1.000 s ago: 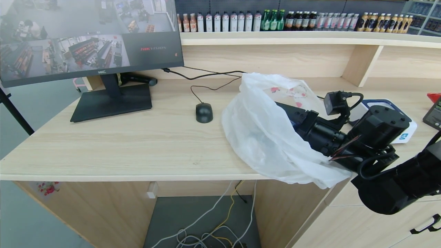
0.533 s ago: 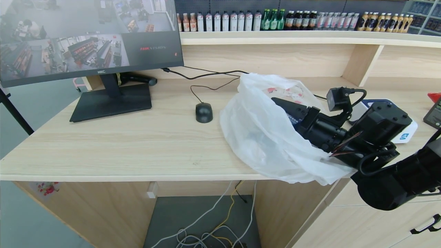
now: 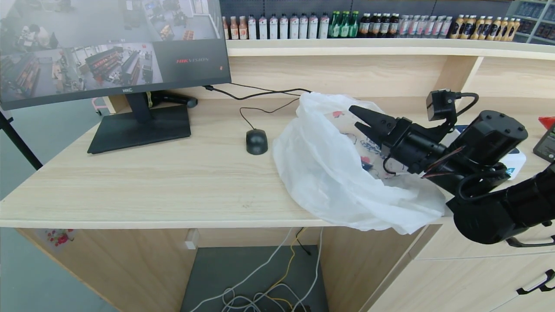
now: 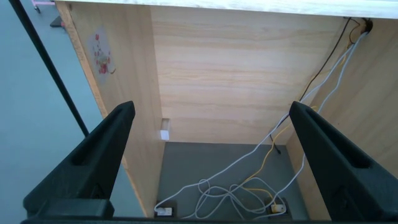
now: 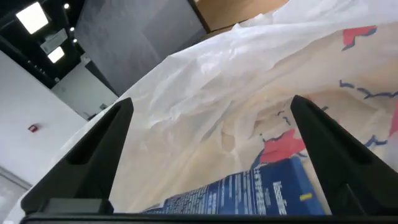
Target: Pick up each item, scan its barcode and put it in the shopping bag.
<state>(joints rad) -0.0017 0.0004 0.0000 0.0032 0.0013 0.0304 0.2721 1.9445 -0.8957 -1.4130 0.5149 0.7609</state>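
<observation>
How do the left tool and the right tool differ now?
Place: the left tool is lower than the light wooden countertop, the right tool above it. Facing: the left tool faces white cables, the right tool the white plastic shopping bag holding a blue package. Both are open and empty.

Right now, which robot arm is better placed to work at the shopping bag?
Probably the right: the right gripper hangs open at the mouth of the shopping bag, while the left gripper sits open below the counter, above the floor cables.
</observation>
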